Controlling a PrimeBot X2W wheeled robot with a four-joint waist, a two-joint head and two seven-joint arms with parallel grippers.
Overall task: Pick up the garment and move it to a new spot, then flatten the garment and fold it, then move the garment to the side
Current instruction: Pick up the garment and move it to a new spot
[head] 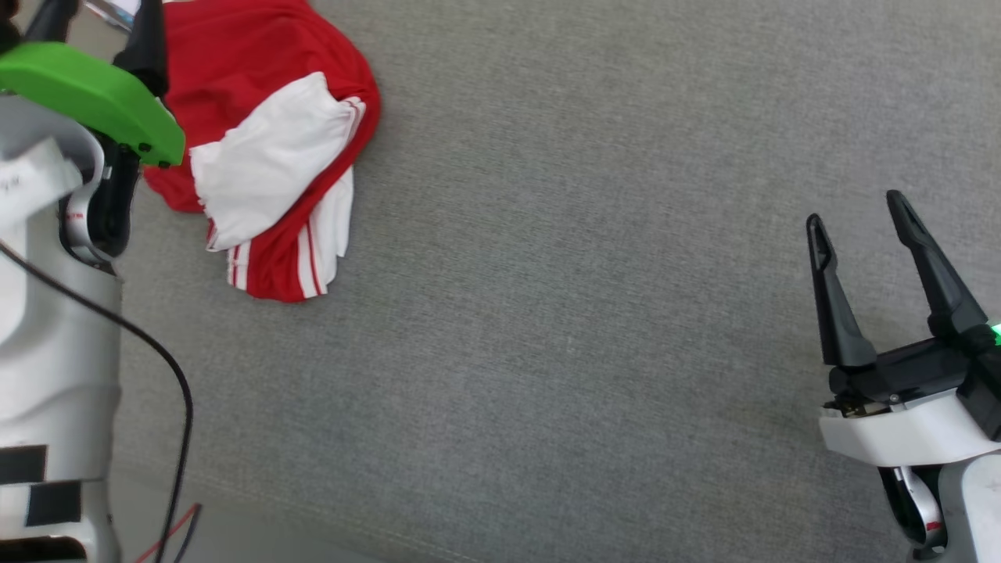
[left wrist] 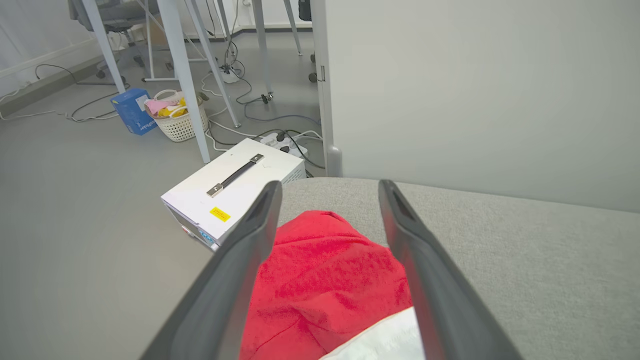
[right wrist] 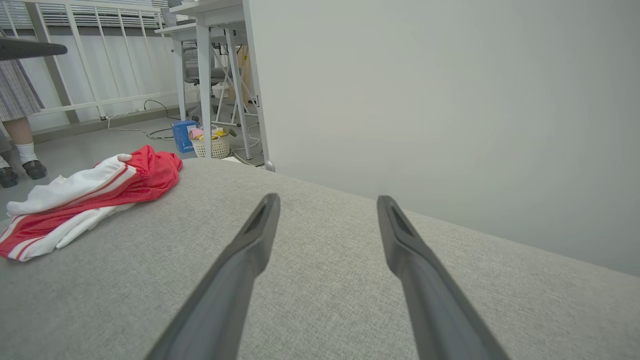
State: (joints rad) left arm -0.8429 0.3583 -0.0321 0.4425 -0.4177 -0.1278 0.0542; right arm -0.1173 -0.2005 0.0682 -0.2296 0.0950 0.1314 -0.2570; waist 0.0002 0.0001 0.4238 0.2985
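Red garment [head: 266, 148] lies bunched at the grey top's [head: 547, 313] left edge; pickup not yet made.
I hold the left gripper [left wrist: 330, 184] spread over its red body, placed for a grab. The right gripper [head: 854, 209] is spread, empty and well apart. A white box [left wrist: 235, 195] and basket [left wrist: 180, 120] sit on the floor beyond; I judge the reach unobstructed.

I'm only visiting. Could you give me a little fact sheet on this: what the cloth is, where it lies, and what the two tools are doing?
Item: red and white shirt, crumpled, not folded
Where: robot's left, near the edge of the grey surface
Left tool: open, over the shirt; contact cannot be told
Right tool: open, over bare surface, apart from the shirt
On the floor beyond: white box, basket
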